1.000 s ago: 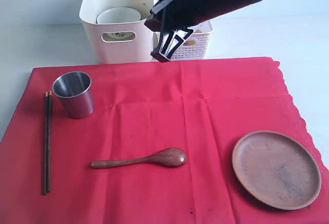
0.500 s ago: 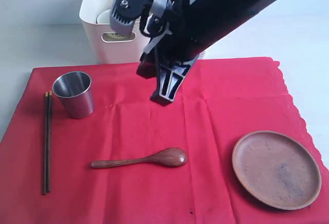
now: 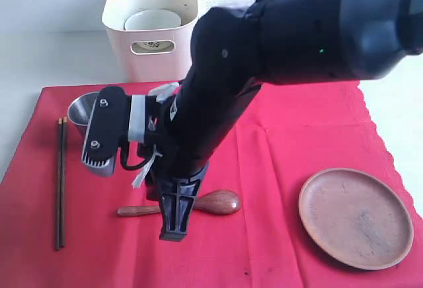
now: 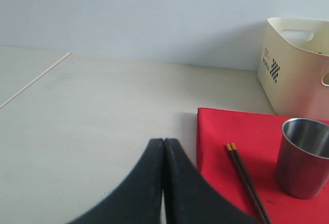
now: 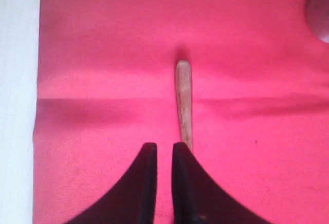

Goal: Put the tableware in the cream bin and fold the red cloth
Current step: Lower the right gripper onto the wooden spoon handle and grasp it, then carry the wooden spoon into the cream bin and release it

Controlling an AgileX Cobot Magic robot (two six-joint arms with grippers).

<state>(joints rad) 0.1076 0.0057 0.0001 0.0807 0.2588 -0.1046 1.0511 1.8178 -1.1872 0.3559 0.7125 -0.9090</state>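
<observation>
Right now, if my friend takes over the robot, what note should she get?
Left pincer: shut, empty, above the pale table beside the large bright red cloth.
Right pincer: narrow gap, nothing in it, by the handle of the brown wooden spoon.
Done: pale bowl sits in the tall cream plastic bin.
Left: spoon, shiny steel cup, dark wooden chopsticks, round brown wooden plate, all on the cloth; cloth unfolded.

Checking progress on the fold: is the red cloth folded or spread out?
Spread out flat: the cloth lies open under the plate, spoon, chopsticks and cup.
</observation>
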